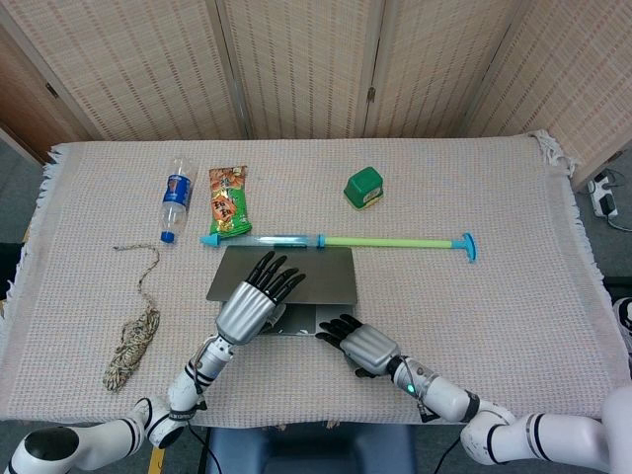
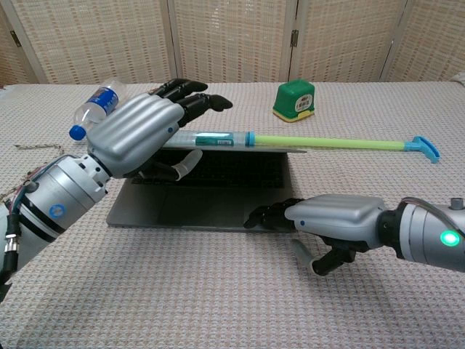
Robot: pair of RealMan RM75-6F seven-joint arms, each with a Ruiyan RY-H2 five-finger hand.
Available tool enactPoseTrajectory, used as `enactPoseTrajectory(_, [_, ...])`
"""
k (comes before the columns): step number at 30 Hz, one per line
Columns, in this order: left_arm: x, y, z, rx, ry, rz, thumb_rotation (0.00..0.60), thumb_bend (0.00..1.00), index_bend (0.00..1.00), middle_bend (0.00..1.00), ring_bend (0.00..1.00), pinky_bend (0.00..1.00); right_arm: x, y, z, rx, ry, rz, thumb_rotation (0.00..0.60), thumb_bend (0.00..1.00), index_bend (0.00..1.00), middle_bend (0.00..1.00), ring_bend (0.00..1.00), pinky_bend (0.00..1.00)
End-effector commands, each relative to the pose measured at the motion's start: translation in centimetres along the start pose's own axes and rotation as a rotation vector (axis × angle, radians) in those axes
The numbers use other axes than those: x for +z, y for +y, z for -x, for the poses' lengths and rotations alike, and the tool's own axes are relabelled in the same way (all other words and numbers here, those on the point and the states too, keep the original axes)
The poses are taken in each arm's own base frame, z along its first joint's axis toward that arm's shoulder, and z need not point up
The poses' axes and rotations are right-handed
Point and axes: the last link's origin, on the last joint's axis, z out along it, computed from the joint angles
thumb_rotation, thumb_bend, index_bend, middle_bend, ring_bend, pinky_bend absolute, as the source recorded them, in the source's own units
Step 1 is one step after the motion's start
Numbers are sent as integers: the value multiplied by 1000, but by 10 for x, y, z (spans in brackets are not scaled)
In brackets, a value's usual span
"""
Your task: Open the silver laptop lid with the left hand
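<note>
Fingers (image 2: 192, 102) of the left hand (image 2: 142, 131) are stretched over the top of the silver laptop lid (image 1: 296, 272), with the thumb tucked under its front edge, so that hand is pushing the lid up with its thumb, the fingers clear above it. You can see it best in the chest view: the lid is raised partway, a wedge-shaped gap is open and the dark keyboard (image 2: 218, 169) shows underneath. From the head view the left hand (image 1: 255, 301) covers the lid's near left part.

The right hand (image 2: 330, 218) lies low on the cloth at the laptop's front right corner, its dark fingertips (image 2: 265, 214) touching the edge of the laptop base (image 2: 174, 211). Its fingers look loosely extended with the thumb hanging below, holding nothing as far as I can see.

The laptop sits near the middle of the table, a bit toward the robot's side, on a woven cloth (image 1: 494, 247). Just behind it lies a long green and blue pump tube (image 1: 341, 240), running left to right. Beyond that are a green snack bag (image 1: 229, 199), a water bottle (image 1: 175, 197) with a blue cap lying to its left, and a small green box (image 1: 364, 188) further right. A bundle of twine (image 1: 133, 336) sits off to the left, well apart from the laptop.
</note>
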Motion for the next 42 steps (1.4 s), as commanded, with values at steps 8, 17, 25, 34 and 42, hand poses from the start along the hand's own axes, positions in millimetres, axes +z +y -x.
enactPoseTrajectory(8, [2,-6,-1,23,-1,-7,600,559,170,228,68,0,9,-7,4,-42,-13,18,600,886,0,0,15,0])
enactPoseTrajectory(17, [8,-15,-7,51,-3,-26,600,559,171,228,59,0,12,-9,5,-60,-22,35,600,891,0,0,15,0])
enactPoseTrajectory(25, [28,-21,-20,-2,-3,-70,600,559,167,227,52,0,13,-11,4,-62,-22,46,600,894,0,0,17,0])
enactPoseTrajectory(34, [60,-38,-47,20,-13,-111,600,558,146,195,32,0,16,-11,1,-58,-20,53,600,894,0,0,18,0])
enactPoseTrajectory(42, [87,-51,-64,57,-47,-158,600,536,79,139,1,0,21,-14,0,-59,-19,53,600,901,0,0,49,0])
